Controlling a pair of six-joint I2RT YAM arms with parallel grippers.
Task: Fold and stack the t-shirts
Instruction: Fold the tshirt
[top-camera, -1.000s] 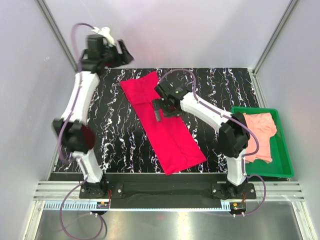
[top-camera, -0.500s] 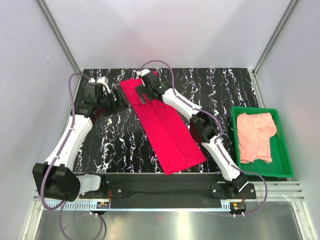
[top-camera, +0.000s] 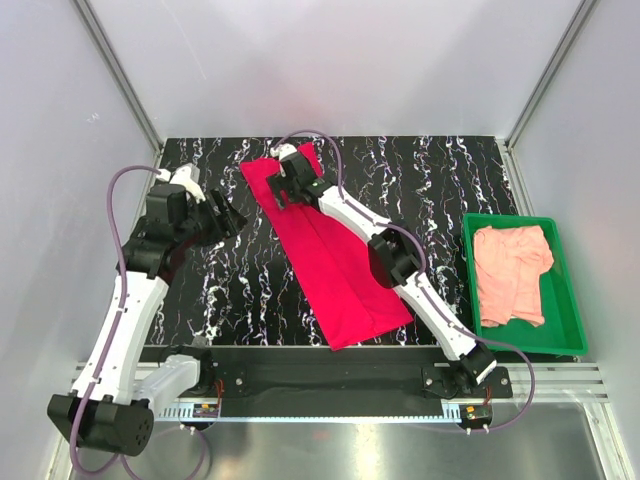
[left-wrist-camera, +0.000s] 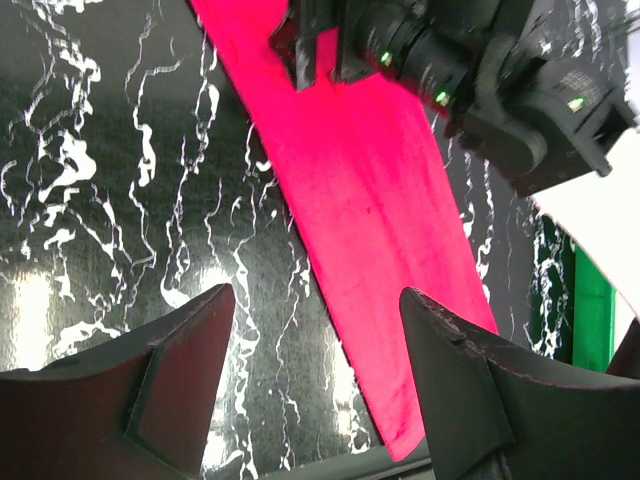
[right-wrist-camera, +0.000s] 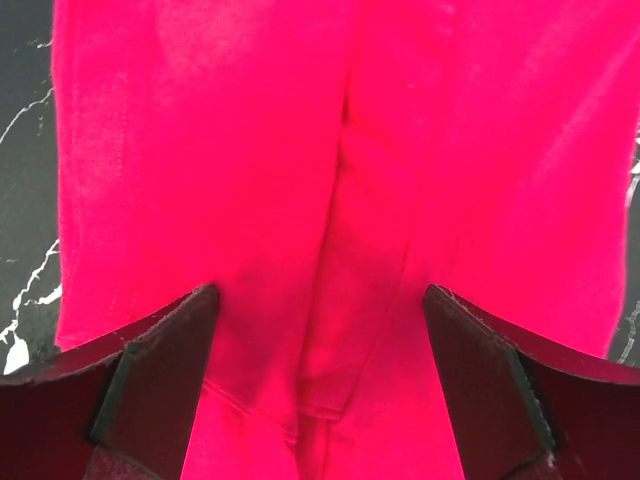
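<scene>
So the red t-shirt (top-camera: 330, 250) is lying flat on the black marbled bench (top-camera: 450, 180), folded into a long narrow strip. It runs diagonally from the far middle down toward the near edge, and you can see a lengthwise crease down it. The pink t-shirt (top-camera: 512, 272) is off to the right, loosely bunched inside the green tray (top-camera: 572, 310), well apart from the red one. The right tool (top-camera: 287, 183) is over the far end of the red strip. Its fingers are spread wide and not gripping anything, with just red cloth under them. Can't tell if it's actually touching the fabric. The left tool (top-camera: 222, 217) is over bare bench just left of the shirt, also wide open and empty.
</scene>
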